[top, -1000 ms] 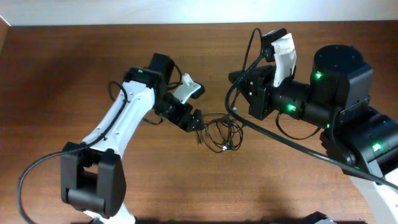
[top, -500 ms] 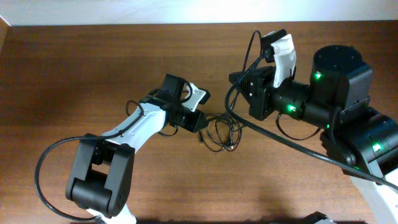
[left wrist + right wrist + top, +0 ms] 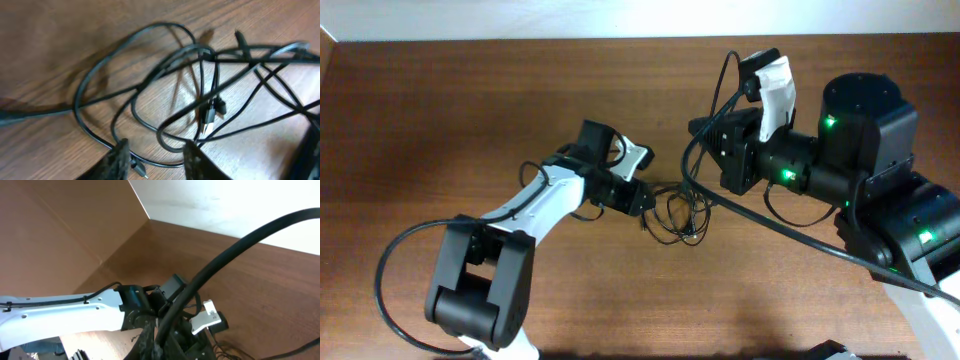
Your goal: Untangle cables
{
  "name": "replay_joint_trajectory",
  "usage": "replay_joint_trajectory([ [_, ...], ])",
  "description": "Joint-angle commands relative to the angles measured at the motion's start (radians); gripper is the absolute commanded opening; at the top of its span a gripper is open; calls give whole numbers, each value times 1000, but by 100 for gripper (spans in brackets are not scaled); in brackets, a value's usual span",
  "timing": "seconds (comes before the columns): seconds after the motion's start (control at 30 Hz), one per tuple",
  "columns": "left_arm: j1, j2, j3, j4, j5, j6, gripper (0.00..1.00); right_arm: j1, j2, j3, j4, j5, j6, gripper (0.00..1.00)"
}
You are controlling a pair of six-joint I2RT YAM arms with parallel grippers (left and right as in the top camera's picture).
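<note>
The cables (image 3: 675,212) lie as a loose knot of thin black loops on the wooden table, mid-centre. My left gripper (image 3: 640,197) is low at the knot's left edge. In the left wrist view the cables (image 3: 200,85) fill the frame, with a silver-tipped plug (image 3: 210,114) in the middle. My left gripper (image 3: 157,161) is open, and one strand runs across the gap between its fingers (image 3: 119,159) without being pinched. My right gripper (image 3: 700,127) hovers above and behind the knot. In its own view the right gripper (image 3: 159,341) is shut on a black cable.
A thick black arm cable (image 3: 770,222) sweeps from the right arm across the table just right of the knot. The right arm's bulky body (image 3: 860,150) fills the right side. The table's far edge (image 3: 520,40) meets a white wall.
The left arm swung round and brought its gripper down to the knot's left edge; over the last half second it only shifted slightly. The right arm has not moved.
</note>
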Motion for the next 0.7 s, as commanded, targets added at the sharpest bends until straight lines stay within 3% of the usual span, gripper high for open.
replay_joint_trajectory([
  [0.0, -57, 5, -16, 12, -93, 2, 32, -3, -8, 18, 2, 9, -11, 4],
  [0.1, -101, 62, -16, 80, -93, -22, 33, -3, -8, 18, 0, 9, -11, 4],
  [0.13, -109, 75, -16, 96, -93, -29, 11, -3, -9, 18, 0, 9, -11, 4],
  [0.17, -113, 77, -16, 100, -94, -29, 0, -3, -9, 18, 0, 9, -11, 4],
  [0.3, -61, 27, 12, 34, -105, -29, 0, -3, -10, 18, -11, 8, -32, 4],
  [0.43, 113, -216, 51, -83, -105, -30, 0, -3, -10, 18, -62, 12, -105, 4],
  [0.53, 239, -396, 51, -105, -229, -159, 0, -3, -10, 18, -85, 187, -72, 4],
  [0.67, 366, -511, 50, -209, -406, -290, 0, -3, -11, 20, -116, 387, -23, 4],
])
